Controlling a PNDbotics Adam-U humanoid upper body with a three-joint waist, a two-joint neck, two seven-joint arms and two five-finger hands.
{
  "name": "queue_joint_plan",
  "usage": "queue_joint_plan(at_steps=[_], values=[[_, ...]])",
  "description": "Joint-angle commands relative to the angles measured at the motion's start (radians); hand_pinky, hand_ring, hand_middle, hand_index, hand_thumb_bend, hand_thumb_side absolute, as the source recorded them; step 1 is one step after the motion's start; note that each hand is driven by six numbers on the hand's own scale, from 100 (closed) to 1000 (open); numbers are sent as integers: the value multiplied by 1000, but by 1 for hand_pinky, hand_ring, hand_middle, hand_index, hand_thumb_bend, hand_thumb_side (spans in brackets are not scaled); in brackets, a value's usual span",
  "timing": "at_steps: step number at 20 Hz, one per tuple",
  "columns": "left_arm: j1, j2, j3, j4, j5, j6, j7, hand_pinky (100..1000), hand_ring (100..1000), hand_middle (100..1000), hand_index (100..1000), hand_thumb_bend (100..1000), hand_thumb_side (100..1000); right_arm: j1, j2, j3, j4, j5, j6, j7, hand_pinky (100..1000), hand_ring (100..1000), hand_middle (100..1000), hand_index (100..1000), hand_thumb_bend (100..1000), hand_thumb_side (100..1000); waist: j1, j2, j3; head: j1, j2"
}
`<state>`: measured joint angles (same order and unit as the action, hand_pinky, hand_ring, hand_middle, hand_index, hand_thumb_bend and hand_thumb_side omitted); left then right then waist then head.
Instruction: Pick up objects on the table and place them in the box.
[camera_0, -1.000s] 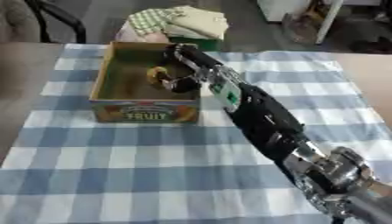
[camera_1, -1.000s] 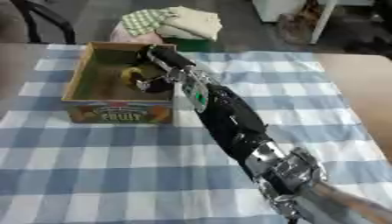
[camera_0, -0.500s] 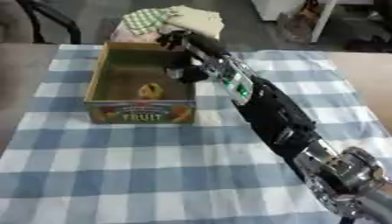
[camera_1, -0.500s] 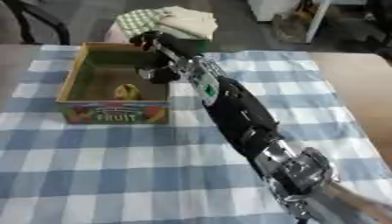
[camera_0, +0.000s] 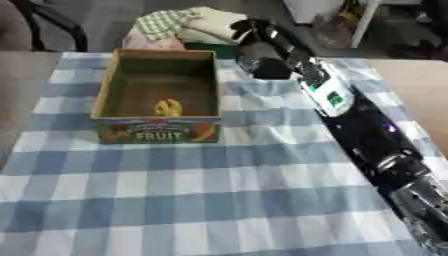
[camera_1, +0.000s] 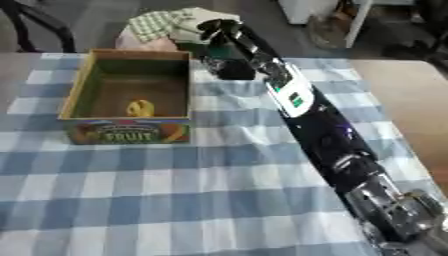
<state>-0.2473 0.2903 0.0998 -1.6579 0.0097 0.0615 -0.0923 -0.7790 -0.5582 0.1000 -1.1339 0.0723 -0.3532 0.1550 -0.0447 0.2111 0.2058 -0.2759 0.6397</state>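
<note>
A cardboard box (camera_0: 105, 95) with FRUIT printed on its front stands on the blue-and-white checked cloth (camera_0: 175, 200), at the left and towards the back. A small yellow fruit (camera_0: 168, 107) lies on the box floor near the front wall. My right arm reaches from the lower right corner up across the cloth. Its black right hand (camera_1: 229, 55) hovers just beyond the box's far right corner, outside the box, fingers relaxed and holding nothing. My left hand shows in neither view.
A heap of folded cloths (camera_0: 188, 22) lies just past the table's far edge. A dark chair (camera_0: 52, 25) stands at the far left. Bare wooden tabletop (camera_0: 411, 85) shows to the right of the cloth.
My right hand was over the box with the yellow fruit. It has let the fruit go into the box and drawn back to the right, beyond the far corner.
</note>
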Motion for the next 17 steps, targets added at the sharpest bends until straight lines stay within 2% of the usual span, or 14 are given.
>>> queue_joint_plan(at_steps=[1,5,10,17], values=[[-5,18,14,-19,-1,-1,8,741,619,522,607,492,454,47,-80,-40,-89,-108,46,-12,736,641,665,841,100,441,7,-11,-12,11,-15],[-6,15,16,-20,0,-1,9,742,619,522,607,491,455,149,-97,-103,-152,-174,87,-49,733,632,649,836,100,501,10,-6,-28,23,-16],[-2,16,20,-20,0,-1,12,744,620,523,607,488,456,243,-83,-172,-193,-253,128,-96,725,617,624,828,100,565,15,-4,-44,27,-14],[1,14,22,-20,0,-1,12,744,620,523,608,500,461,310,-52,-213,-222,-285,154,-124,723,613,622,825,100,613,19,-3,-50,29,-13]])
